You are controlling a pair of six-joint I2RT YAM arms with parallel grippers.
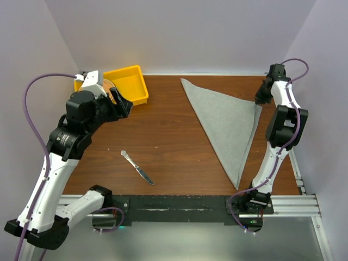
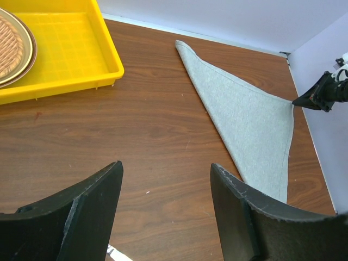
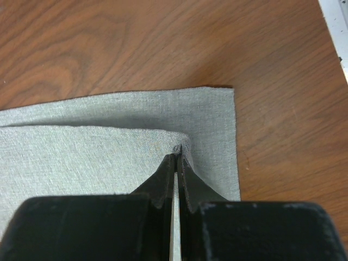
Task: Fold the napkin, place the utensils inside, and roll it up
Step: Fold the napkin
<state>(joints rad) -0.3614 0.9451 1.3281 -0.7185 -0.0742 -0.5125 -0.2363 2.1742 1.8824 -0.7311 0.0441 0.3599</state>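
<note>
Grey woven napkin [image 1: 225,122], folded into a flat triangle, lies on the wood-grain table [image 1: 163,136] right of the yellow plastic tray [image 1: 142,81]. The right gripper [image 3: 177,157] pinches its upper-layer corner; the left gripper [image 2: 166,166] stands wide and empty. A slim silver knife [image 1: 137,167] lies in front of the tray.

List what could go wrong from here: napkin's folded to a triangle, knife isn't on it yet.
1. The right gripper is shut on the napkin corner; the upper layer sits short of the lower edge, so a snagged release could drag the fold further off.
2. The knife lies flat on the table, apart from the napkin; the open left gripper may struggle to pinch something so thin, or skid it toward the near edge.
</note>
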